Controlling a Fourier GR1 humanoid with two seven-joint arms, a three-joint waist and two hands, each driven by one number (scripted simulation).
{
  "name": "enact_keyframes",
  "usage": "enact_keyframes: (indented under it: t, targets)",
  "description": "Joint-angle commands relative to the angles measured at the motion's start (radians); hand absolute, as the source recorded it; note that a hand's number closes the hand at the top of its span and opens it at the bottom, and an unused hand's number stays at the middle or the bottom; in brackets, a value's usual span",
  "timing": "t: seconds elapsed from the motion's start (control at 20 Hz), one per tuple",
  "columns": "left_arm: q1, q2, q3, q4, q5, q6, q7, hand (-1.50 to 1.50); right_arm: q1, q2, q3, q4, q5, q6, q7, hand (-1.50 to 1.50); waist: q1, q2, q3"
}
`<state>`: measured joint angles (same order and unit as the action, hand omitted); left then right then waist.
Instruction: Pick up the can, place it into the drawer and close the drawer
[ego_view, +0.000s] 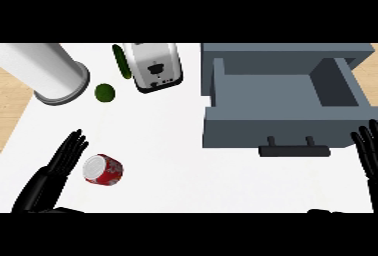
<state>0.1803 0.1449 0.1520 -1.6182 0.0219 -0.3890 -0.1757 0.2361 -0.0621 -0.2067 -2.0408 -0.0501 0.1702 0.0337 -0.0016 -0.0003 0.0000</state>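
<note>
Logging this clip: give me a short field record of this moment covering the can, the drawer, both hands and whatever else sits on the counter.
can: red can standing upright on the white counter, lower left
drawer: grey drawer pulled open, nothing visible inside, dark handle facing the robot
left hand: left hand open, fingers straight, just left of the can; contact unclear
right hand: right hand open at the right edge, fingers up, resting
other items: white cylinder, toaster, lime, cucumber
task stage: can not yet picked up

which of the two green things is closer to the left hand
The round lime, on the counter right of the white cylinder. The long cucumber lies farther back beside the toaster, farther from the left hand.
</note>
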Motion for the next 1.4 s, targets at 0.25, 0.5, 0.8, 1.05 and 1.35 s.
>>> enact_keyframes:
  t: [0.25, 0.5, 0.8, 1.05, 1.35]
  targets:
    - [-0.022, 0.03, 0.039, 0.182, -0.043, -0.039, -0.155, -1.5, -0.003, 0.022, -0.005, 0.01, 0.015, 0.011, -0.017, -1.5, 0.001, 0.0, 0.0]
    - [-0.006, 0.036, 0.042, 0.252, -0.076, -0.031, -0.21, -1.5, 0.027, 0.053, 0.016, -0.003, 0.057, 0.006, -0.044, -1.5, 0.002, 0.0, 0.0]
    - [-0.123, 0.065, 0.068, 0.483, -0.129, -0.005, -0.347, -1.5, -0.063, 0.035, 0.002, 0.08, 0.062, -0.003, -0.041, -1.5, 0.001, 0.001, 0.0]
    - [-0.164, 0.075, 0.079, 0.541, -0.106, -0.021, -0.324, -1.5, 0.009, 0.044, -0.003, -0.108, 0.016, 0.006, 0.077, -1.5, -0.002, 0.0, 0.0]
    - [-0.196, 0.106, 0.088, 0.612, -0.109, -0.029, -0.368, -1.5, 0.003, 0.044, -0.037, -0.047, -0.01, 0.026, 0.031, -1.5, -0.001, 0.0, 0.0]
